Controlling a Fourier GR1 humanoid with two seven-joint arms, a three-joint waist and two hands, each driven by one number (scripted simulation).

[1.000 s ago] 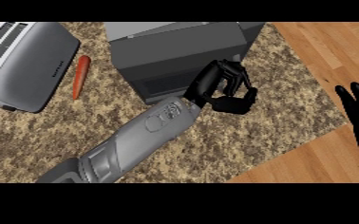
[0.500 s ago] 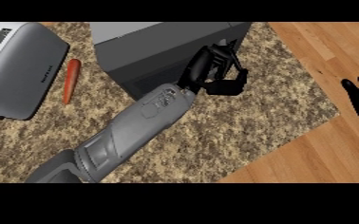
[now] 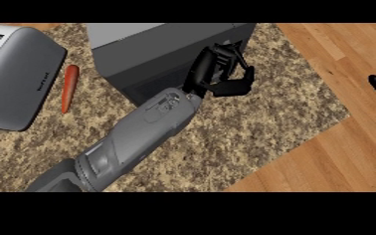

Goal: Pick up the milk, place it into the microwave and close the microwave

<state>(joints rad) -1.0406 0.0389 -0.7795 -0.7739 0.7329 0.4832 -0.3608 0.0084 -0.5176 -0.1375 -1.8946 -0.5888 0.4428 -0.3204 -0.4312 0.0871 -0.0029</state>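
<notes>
Grey microwave (image 3: 158,55), long axis left-right

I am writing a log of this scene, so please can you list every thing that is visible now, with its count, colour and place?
microwave: one, dark grey, top centre of the counter, seen from above.
appliance: one, grey with rounded corners, at the left edge; its type is unclear.
carrot: one, orange-red, lying between the appliance and the microwave.
counter: one, speckled brown stone; wooden floor shows to its right.
milk: not visible.
left hand: black, fingers curled, at the microwave's right front corner; what it holds, if anything, cannot be seen.
left forearm: grey, coming from the lower left.
right hand: black, only a sliver at the right edge.
</notes>
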